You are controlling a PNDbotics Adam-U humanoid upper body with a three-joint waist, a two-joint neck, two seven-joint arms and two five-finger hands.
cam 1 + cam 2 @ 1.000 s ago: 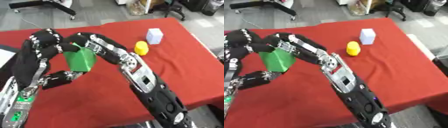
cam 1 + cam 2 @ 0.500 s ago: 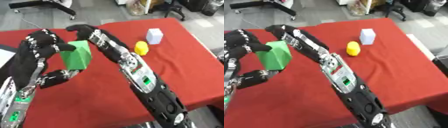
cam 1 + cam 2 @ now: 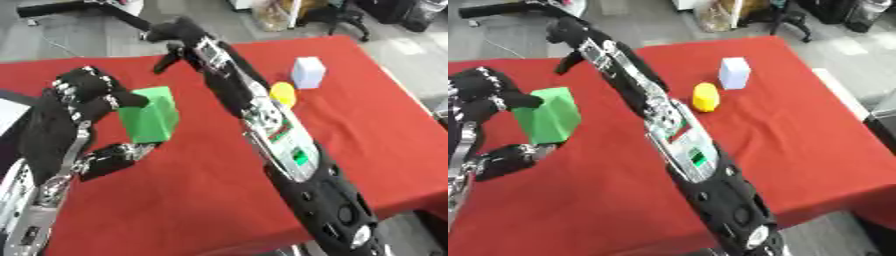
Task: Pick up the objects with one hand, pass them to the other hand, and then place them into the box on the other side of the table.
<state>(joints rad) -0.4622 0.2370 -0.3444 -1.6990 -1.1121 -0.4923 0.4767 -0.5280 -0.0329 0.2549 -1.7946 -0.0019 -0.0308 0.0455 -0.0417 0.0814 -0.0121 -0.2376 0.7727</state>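
1. Green block (image 3: pixel 149 114) is in the left hand (image 3: pixel 83 97), held above the red desk (image 3: pixel 201 195) on its left half. Fingers curl over the block's top-left edge, thumb comes up underneath; block is about as wide as it is tall, held with a slight tilt.
2. Right hand (image 3: pixel 179 34) is up near the desk's far edge, clear of the block, fingers hanging relaxed and holding nothing. Handover looks done.
3. Key relation: only the box's edge is visible, at the far left of the left eye view. It sits off to the left, beyond the left hand, so the carry goes outward from the block's current spot.
4. Yellow object (image 3: pixel 283 94) and white cube (image 3: pixel 308 72) sit just beside each other on the desk's right side, nearer the right arm. Likely next picks.
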